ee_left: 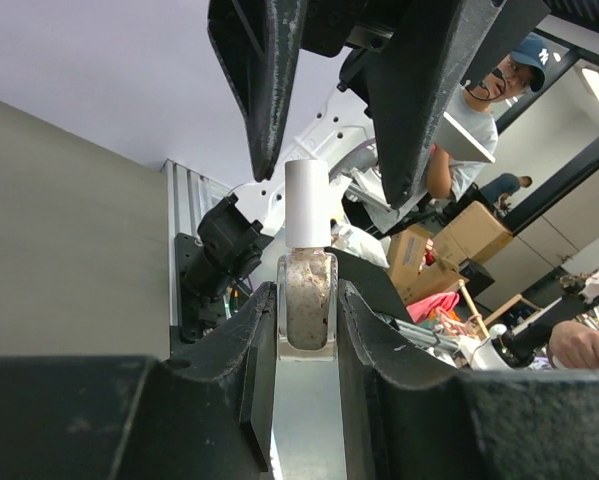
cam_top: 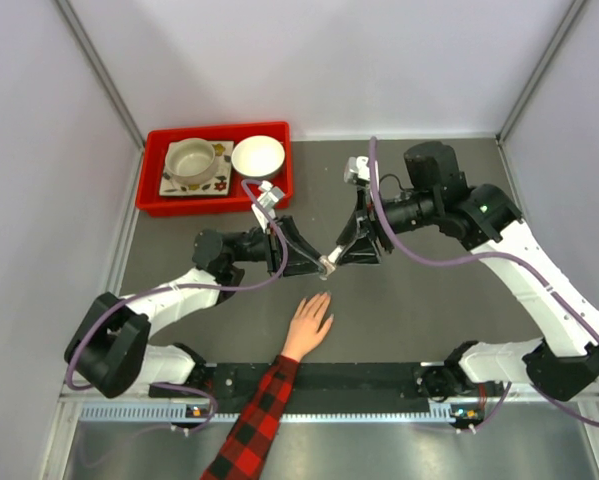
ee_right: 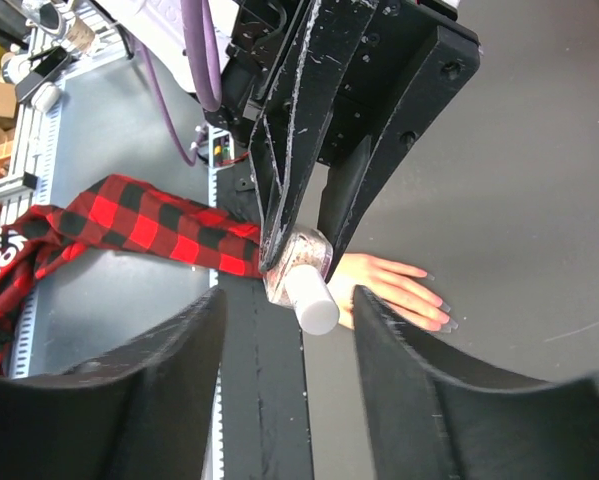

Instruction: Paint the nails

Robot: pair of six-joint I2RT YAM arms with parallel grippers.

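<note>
- We see the left gripper point(cam_top: 317, 264) and the right gripper point(cam_top: 339, 257) tip to tip, with a small pale thing point(cam_top: 327, 268) between them.
- A hand point(cam_top: 309, 324) lies flat on the table point(cam_top: 429, 300) near them.
- A red tray point(cam_top: 157, 150) holds a white bowl point(cam_top: 258, 157).

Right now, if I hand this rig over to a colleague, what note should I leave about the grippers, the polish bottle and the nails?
Left gripper: shut on the nail polish bottle, gripping its glass body.
Right gripper: open, with one finger on each side of the white cap, not gripping it yet.
Hand: flat on the table, palm down, fingers extended, just in front of the bottle.
Done: the bottle is held and the cap is offered to the right gripper.
Left: grip and remove the cap, then paint the nails. They are too small to tell whether any is painted.
</note>
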